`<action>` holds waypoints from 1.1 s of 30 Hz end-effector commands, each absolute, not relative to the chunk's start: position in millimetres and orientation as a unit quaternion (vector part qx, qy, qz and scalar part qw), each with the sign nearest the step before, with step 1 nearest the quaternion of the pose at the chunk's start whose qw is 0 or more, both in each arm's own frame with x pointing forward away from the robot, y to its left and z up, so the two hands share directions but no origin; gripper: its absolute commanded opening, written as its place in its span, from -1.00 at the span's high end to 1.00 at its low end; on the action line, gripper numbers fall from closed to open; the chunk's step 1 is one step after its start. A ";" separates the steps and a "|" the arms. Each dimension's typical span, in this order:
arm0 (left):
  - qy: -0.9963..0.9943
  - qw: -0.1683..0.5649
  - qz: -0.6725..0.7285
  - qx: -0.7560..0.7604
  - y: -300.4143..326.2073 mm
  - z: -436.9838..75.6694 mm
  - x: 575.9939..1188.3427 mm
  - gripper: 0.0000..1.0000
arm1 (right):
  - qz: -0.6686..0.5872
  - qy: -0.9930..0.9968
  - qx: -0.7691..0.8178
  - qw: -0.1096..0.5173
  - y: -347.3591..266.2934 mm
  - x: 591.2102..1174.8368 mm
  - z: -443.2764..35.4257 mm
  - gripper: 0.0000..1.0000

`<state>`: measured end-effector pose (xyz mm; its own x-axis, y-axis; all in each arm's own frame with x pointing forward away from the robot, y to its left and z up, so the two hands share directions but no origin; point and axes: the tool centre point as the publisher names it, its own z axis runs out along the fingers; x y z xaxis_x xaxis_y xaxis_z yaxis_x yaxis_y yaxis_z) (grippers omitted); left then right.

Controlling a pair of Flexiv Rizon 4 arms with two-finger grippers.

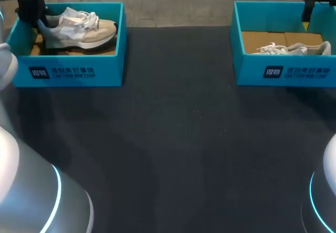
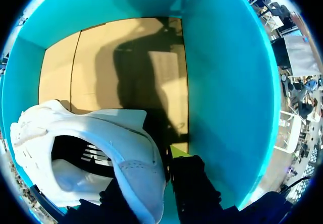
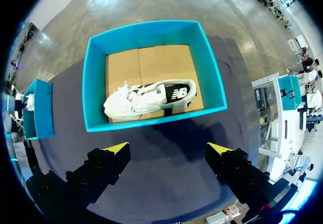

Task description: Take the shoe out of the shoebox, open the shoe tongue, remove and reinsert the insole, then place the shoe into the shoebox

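Note:
A grey, white and beige shoe [image 1: 79,28] sits in the left teal shoebox [image 1: 68,73] at the table's far left. My left gripper [image 1: 32,12] is at its heel. In the left wrist view the shoe's white heel collar [image 2: 136,168] stands between the two fingers of the left gripper [image 2: 151,178], one inside the shoe's opening and one outside near the box wall [image 2: 227,82]; it is shut on the heel. A second, white shoe [image 3: 149,99] lies in the right shoebox [image 3: 151,120]. My right gripper [image 3: 167,151] hangs open, high above the table in front of that box.
The right shoebox [image 1: 283,73] with its white shoe [image 1: 291,48] stands at the far right, my right arm [image 1: 315,2] in front of it. Both boxes have brown cardboard floors. Dark table cloth [image 1: 173,138] lies between and in front of the boxes.

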<state>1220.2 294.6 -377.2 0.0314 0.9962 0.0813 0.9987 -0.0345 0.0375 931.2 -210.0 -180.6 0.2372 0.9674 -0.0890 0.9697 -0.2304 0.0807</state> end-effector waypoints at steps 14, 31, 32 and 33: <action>-0.704 0.010 -0.028 -0.710 294.8 -320.4 1219.0 1.00 | -0.010 0.617 0.784 0.060 -209.8 931.2 -180.8 -1.00; -0.708 0.009 -0.057 -0.704 285.7 -248.0 1195.1 1.00 | -0.010 0.617 0.784 0.060 -209.8 931.2 -180.8 -1.00; -0.708 0.008 -0.061 -0.703 285.5 -243.5 1193.0 1.00 | -0.010 0.617 0.784 0.060 -209.8 931.2 -180.8 -1.00; -0.707 0.006 -0.066 -0.704 285.2 -238.9 1191.4 1.00 | -0.010 0.617 0.784 0.060 -209.8 931.2 -180.8 -1.00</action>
<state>1219.0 289.7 -263.3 -0.0102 0.9958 0.0905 0.9994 0.0072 0.0336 931.1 -210.1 -180.6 0.2373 0.9673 -0.0890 0.9697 -0.2305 0.0807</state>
